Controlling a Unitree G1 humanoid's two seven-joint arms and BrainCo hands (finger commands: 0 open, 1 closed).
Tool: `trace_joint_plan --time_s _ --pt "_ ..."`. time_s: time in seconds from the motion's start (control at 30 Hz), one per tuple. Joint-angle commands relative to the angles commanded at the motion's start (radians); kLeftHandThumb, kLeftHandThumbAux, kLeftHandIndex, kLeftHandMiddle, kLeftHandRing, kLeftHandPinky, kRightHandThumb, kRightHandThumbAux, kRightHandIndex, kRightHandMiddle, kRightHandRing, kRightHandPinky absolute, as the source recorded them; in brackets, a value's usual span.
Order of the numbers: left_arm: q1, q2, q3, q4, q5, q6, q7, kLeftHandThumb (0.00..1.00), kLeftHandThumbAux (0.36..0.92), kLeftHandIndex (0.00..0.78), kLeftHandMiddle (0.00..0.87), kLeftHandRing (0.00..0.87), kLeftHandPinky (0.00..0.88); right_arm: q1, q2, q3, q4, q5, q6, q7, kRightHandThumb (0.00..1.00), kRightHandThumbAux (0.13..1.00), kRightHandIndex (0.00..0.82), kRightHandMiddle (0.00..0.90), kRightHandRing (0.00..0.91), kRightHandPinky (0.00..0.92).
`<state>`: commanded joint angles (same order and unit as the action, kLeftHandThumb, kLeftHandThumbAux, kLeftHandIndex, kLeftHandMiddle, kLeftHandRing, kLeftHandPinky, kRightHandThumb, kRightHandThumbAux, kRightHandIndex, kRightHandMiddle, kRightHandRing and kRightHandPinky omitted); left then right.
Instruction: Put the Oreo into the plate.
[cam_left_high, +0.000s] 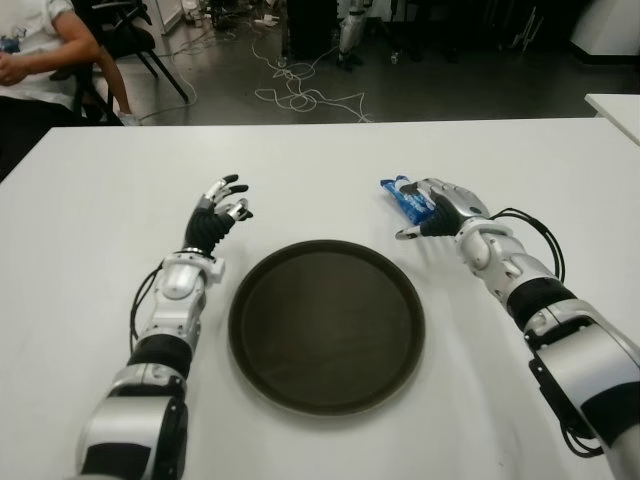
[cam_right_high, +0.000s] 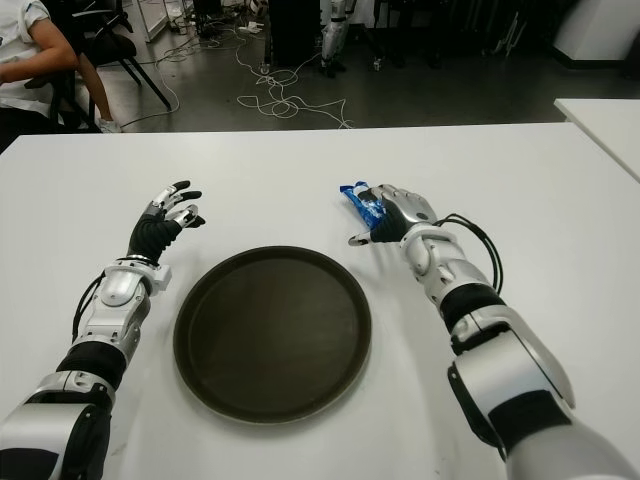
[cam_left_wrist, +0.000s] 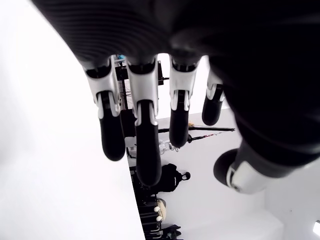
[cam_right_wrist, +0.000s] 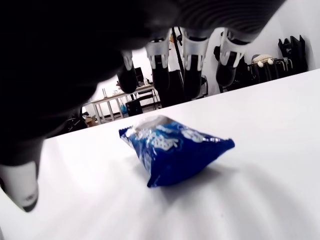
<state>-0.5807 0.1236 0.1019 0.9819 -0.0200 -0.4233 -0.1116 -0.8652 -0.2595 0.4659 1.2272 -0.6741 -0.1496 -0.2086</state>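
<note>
One blue Oreo pack lies on the white table just beyond the dark plate, under our spread, empty right hand poised to grasp it, while our left hand shows relaxed beside the plate's left.

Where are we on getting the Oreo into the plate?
Nothing is delivered yet: the plate holds nothing. In hand: the right hand is over the blue Oreo pack, which lies on the white table beyond the plate's far right edge, fingers open above it, not closed. Left: grasp, lift, carry and release into the plate. The left hand shows idle and open left of the plate.
</note>
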Motion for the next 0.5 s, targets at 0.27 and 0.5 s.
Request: trace_joint_plan --time_s 0.27,0.5 --pt "-0.004 -0.002 0.004 0.009 -0.003 0.002 0.002 1.000 0.645 0.150 0.227 0.454 0.345 -0.008 0.010 0.025 0.042 -0.011 0.024 -0.024 0.000 0.557 0.100 0.145 0.150 0.131" --pt "-0.003 -0.004 0.004 0.007 -0.004 0.002 0.002 1.000 0.645 0.153 0.233 0.451 0.336 -0.012 0.010 0.040 0.055 -0.014 0.039 -0.024 0.000 0.566 0.112 0.162 0.166 0.139"
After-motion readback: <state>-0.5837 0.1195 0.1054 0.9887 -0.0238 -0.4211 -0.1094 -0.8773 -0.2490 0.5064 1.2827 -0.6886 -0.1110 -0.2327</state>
